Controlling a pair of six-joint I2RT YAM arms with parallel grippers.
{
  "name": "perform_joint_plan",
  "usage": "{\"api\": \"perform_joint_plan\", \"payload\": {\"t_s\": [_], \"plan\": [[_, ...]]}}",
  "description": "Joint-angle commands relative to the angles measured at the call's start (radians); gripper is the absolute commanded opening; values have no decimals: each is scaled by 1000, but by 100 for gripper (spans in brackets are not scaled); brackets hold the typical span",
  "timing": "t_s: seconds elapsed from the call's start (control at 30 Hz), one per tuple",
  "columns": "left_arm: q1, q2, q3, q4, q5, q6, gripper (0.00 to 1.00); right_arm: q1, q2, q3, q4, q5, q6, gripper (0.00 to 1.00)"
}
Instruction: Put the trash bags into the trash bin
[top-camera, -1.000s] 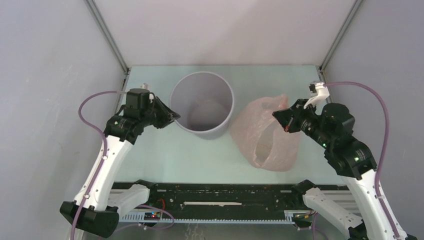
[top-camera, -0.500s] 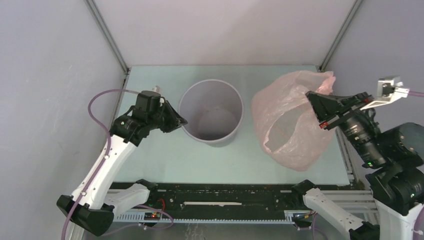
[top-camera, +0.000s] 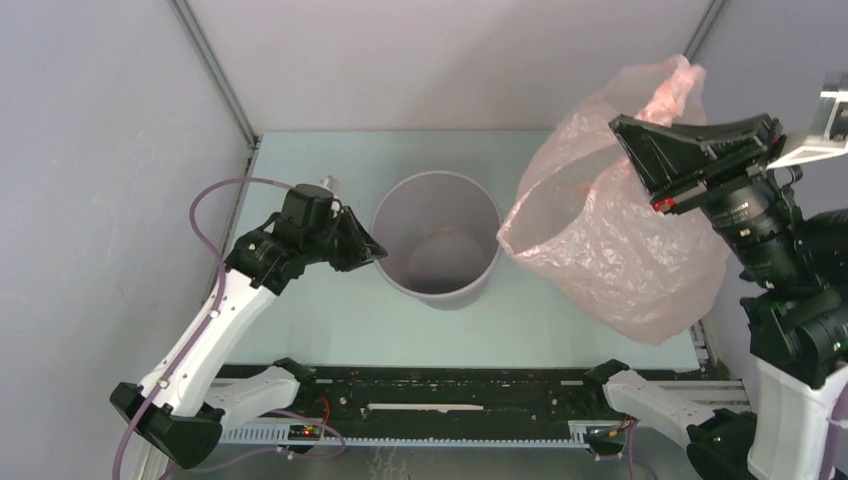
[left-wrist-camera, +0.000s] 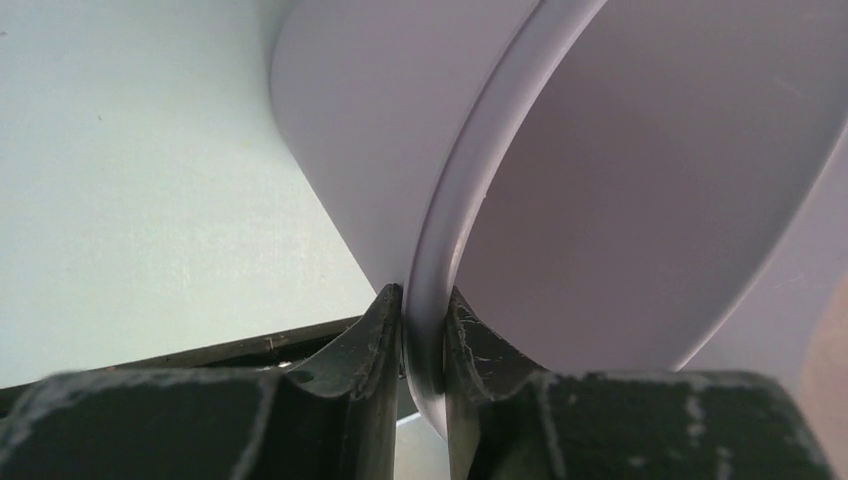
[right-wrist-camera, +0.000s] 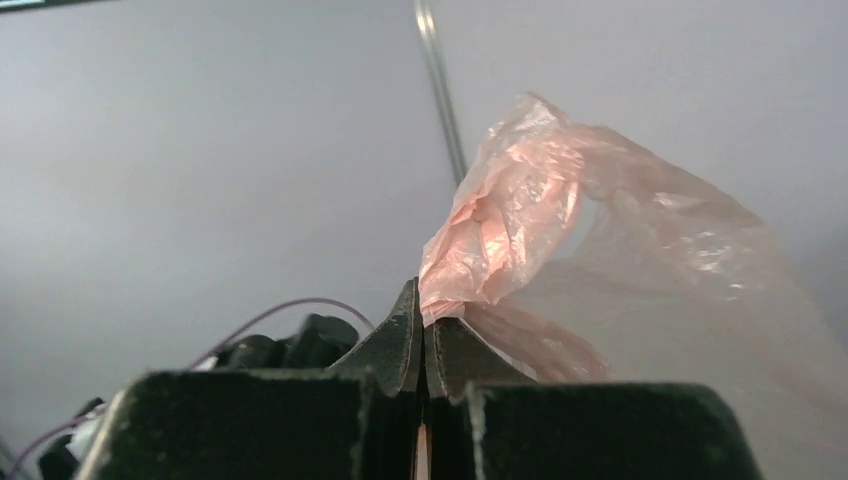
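Trash bin (top-camera: 420, 215), bench (top-camera: 330, 320) centre, rim pinched by left jaws; trash bag (top-camera: 620, 250) aloft, right edge, pinched by right jaws.

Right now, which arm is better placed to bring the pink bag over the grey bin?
The right. The right gripper is shut on the trash bag, hanging beside the trash bin. The left gripper is clamped on the bin's rim, so it likely should just steady it.

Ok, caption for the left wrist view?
Left gripper clamped on the rim of the trash bin, straddling its wall.
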Motion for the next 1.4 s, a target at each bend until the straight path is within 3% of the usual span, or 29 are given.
{"api": "perform_joint_plan", "payload": {"t_s": [0.0, 0.1, 0.27, 0.53, 0.83, 0.93, 1.03, 1.17, 1.27, 1.37], "plan": [[-20, -12, 90, 16, 58, -50, 25, -6, 86, 83, 191, -156, 152, 0], [-29, -10, 88, 27, 45, -58, 29, -5, 134, 95, 315, -204, 275, 0], [-28, 12, 114, 28, 38, -26, 44, 10, 235, 19, 705, -338, 627, 0], [-28, -55, 145, -40, -36, 46, 74, 128, 334, 51, 775, -303, 698, 0], [-25, -236, 155, -148, -188, 60, 77, 201, 460, 124, 944, -307, 833, 0], [-26, -292, 168, -211, -253, 63, 77, 163, 436, 44, 1000, -330, 882, 0], [-26, -345, 197, -302, -322, 76, 76, 51, 345, -216, 1133, -383, 985, 0], [-26, -418, 223, -357, -424, 128, 80, -51, 123, -539, 1061, -334, 1023, 0], [-26, -435, 272, -331, -474, 162, 86, -98, 23, -564, 703, -323, 835, 0], [-26, -433, 296, -256, -487, 185, 89, -120, -34, -551, 501, -318, 602, 0]]}}
